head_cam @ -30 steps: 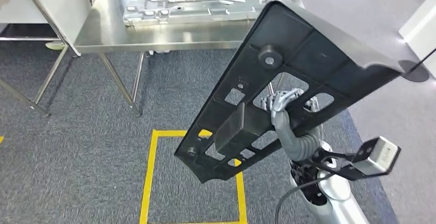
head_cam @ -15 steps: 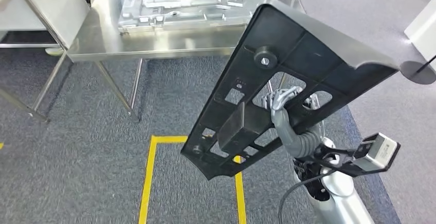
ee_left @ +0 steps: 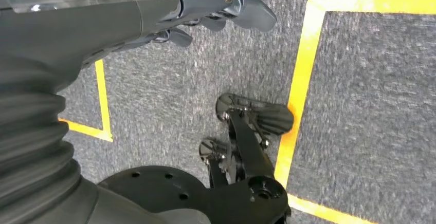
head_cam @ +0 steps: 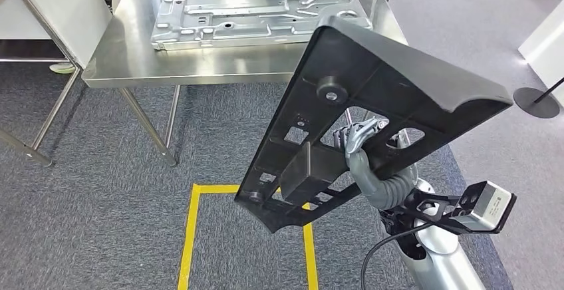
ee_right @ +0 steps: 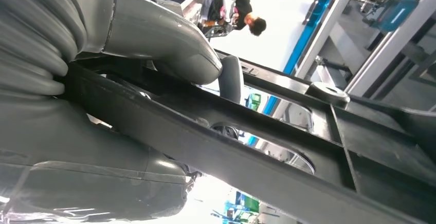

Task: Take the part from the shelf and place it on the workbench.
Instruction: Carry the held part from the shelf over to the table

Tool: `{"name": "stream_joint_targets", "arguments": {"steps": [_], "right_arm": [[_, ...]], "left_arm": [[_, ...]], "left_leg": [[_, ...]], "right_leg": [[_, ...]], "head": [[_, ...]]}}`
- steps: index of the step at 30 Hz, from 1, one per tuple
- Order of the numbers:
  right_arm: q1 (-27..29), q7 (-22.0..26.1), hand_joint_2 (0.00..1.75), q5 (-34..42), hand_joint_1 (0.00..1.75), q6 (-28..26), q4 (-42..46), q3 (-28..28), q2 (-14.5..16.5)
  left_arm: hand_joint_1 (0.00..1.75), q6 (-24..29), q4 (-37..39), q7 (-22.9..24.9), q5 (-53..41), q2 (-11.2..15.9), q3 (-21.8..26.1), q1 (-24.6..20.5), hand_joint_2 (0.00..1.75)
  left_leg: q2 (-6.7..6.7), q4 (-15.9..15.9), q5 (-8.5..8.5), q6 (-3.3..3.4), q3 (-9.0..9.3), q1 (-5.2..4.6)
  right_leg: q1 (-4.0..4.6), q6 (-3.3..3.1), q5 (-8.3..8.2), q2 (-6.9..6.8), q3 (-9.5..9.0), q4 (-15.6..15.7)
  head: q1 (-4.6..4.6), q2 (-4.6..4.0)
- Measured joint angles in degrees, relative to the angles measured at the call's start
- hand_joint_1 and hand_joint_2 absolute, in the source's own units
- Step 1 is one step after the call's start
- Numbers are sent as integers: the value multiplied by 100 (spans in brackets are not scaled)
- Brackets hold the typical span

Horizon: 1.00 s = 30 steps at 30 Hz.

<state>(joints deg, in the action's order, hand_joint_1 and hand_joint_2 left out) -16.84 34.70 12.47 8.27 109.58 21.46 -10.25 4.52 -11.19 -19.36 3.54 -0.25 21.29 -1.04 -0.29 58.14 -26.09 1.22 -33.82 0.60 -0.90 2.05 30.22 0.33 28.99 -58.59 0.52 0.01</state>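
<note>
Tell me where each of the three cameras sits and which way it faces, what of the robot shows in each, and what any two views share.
Head view: high on the body, facing forward and down at the steel workbench and carpet; the right hand grips the black part.
Left wrist view: behind the hanging left hand, facing the carpet and yellow floor tape.
Right wrist view: behind the right hand, looking along the black part toward a person.
Shared: the head and right wrist views both show the right hand on the black part.
</note>
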Motion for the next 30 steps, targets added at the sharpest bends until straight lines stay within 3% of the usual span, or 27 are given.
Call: {"name": "stream_joint_targets", "arguments": {"steps": [2,4,5,6,7,9,10,11,13,15,17,20,21,22,24,25,27,28,30], "right_arm": [[-7,5,175,-17,175,3,19,-2,-2],[0,8,175,-26,175,7,29,-5,-4],[8,7,175,-28,175,7,29,-7,-4],[14,5,175,-31,175,8,29,-9,-5],[16,5,175,-33,175,8,31,-13,-5],[15,4,175,-38,175,8,34,-29,-7],[13,4,175,-40,175,8,36,-39,-8],[10,3,175,-43,175,8,37,-46,-9],[8,3,175,-45,175,9,41,-51,-11],[9,2,175,-46,175,10,49,-55,-15],[0,4,175,-46,175,13,58,-58,-19],[8,2,175,-47,175,15,64,-57,-20],[14,0,175,-47,175,16,64,-56,-20],[18,-1,175,-47,175,17,65,-56,-20],[19,1,175,-47,175,21,69,-57,-19],[19,15,175,-47,175,26,74,-60,-17],[21,81,175,-55,175,40,90,-71,-10],[27,144,175,-65,175,56,104,-81,-5],[38,289,175,-106,175,89,144,-114,3]], "left_arm": [[0,-5,0,-2,-6,-1,1,1,175],[0,-11,0,-3,-14,-1,2,-5,175],[0,-16,0,-3,-18,-1,2,-6,175],[0,-21,0,-3,-24,-1,2,-2,175],[0,-27,0,-3,-32,-2,2,2,175],[0,-33,1,-2,-46,-8,2,9,175],[0,-34,1,-2,-50,-14,2,8,175],[0,-34,1,-2,-50,-20,2,2,175],[0,-34,0,-3,-50,-26,2,-11,175],[0,-34,0,-3,-50,-25,2,-18,175],[0,-36,0,-4,-52,-27,2,-24,175],[0,-37,0,-6,-52,-30,2,-20,175],[0,-37,0,-5,-53,-30,2,-9,175],[0,-37,0,-5,-55,-30,2,-1,175],[0,-38,1,-5,-64,-28,2,12,175],[0,-39,1,-5,-71,-28,2,13,175],[0,-40,2,-3,-96,-27,2,3,175],[0,-41,2,-3,-111,-26,2,2,175],[0,-44,1,-4,-146,-25,2,9,175]], "left_leg": [[2,-24,-30,52,70,0],[-1,-25,-88,89,129,-14],[-5,-25,-124,96,167,-23],[-10,-24,-163,95,214,-31],[-15,-24,-205,91,272,-37],[-19,-29,-297,69,404,-48],[-22,-33,-336,50,455,-54],[-20,-42,-370,23,482,-57],[-11,-19,-385,-45,528,-66],[-2,95,-413,-101,550,-69],[-1,506,-581,-139,371,-48],[-1,1467,-974,-219,-249,2],[0,1575,-967,-242,-384,17],[0,1470,-827,-260,-419,32],[5,787,-304,-280,-244,59],[12,449,-161,-281,-151,53],[32,134,-106,-204,-56,22],[39,122,-154,-140,-52,4],[32,88,-90,-26,32,9]], "right_leg": [[-3,16,169,-10,268,-474],[2,25,420,-10,768,-1212],[2,27,467,-11,985,-1472],[2,24,396,-11,1105,-1529],[7,8,205,-11,1112,-1368],[36,-59,-329,-16,883,-619],[62,-97,-440,-22,773,-294],[86,-134,-473,-27,698,-90],[109,-197,-426,-30,652,20],[77,-251,-504,-30,544,84],[50,-290,-472,-36,432,116],[51,-314,-377,-35,349,119],[47,-308,-341,-28,314,118],[39,-295,-304,-20,267,118],[21,-248,-217,-11,152,118],[17,-217,-179,-10,103,117],[21,-136,-121,-13,54,107],[26,-92,-113,-14,36,90],[20,-14,-80,-18,13,11]], "head": [[-23,1],[-33,1],[-33,1],[-33,1],[-34,1],[-35,0],[-28,-1],[-22,-1],[-8,0],[-8,1],[22,1],[50,0],[53,1],[53,0],[53,0],[53,-1],[55,0],[54,0],[47,0]]}}
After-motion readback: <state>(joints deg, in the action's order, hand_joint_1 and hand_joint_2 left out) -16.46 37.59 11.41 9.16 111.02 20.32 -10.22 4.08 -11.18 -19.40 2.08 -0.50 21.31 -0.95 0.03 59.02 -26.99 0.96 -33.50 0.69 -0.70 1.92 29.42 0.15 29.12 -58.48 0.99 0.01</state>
